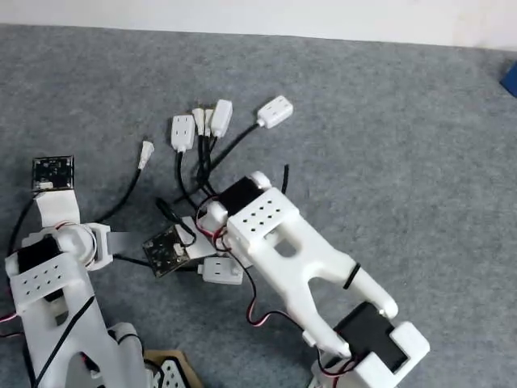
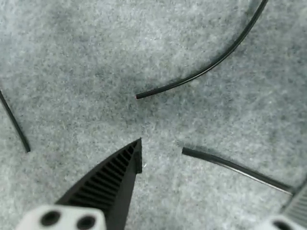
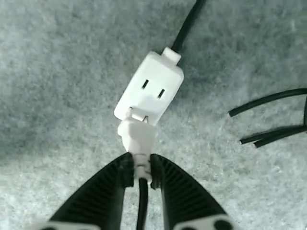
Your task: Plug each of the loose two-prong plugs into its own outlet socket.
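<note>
The bench (image 1: 404,121) is covered in gray, fuzzy felt. The right gripper (image 3: 140,167), with black ribbed fingers, is closed almost fully on the neck of a small white plug (image 3: 137,135). The plug's black cord (image 3: 140,211) runs back between the fingers. Just ahead of the fingertips, the plug's two metal prongs meet the near end of a white socket (image 3: 151,91) shaped like a rounded box. I cannot tell how deep they sit. Its upper face has two narrow slots, and a black lead (image 3: 189,21) leaves its far end. Loose black ends (image 3: 268,100) lie off to one side of the gripper. The left gripper (image 2: 220,165) is wide open and holds nothing. Thin black cables (image 2: 211,67) lie on the felt ahead of it.
</note>
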Controlling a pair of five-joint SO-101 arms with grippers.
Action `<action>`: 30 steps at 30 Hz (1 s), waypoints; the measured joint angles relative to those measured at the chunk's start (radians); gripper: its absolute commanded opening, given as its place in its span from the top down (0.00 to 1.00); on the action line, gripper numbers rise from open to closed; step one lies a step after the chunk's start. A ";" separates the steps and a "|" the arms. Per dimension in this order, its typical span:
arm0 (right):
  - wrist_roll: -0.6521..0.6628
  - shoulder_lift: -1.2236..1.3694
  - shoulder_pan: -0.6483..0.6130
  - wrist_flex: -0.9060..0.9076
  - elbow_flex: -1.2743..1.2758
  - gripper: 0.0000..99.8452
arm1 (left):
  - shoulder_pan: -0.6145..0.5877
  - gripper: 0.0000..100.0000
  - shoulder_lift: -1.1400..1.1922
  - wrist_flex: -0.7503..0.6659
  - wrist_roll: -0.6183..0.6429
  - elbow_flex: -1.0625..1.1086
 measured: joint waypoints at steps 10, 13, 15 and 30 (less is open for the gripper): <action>-0.071 -0.003 -0.029 -0.048 0.069 0.99 | -0.026 0.52 0.000 0.000 0.000 0.000; -0.137 -0.003 -0.029 -0.087 0.098 0.99 | -0.025 0.52 0.000 0.000 0.000 0.000; -0.169 -0.003 -0.034 -0.110 0.123 0.99 | -0.026 0.52 0.000 0.000 0.000 0.000; -0.341 0.224 -0.046 -0.123 0.011 0.99 | -0.026 0.52 0.000 0.123 0.000 -0.061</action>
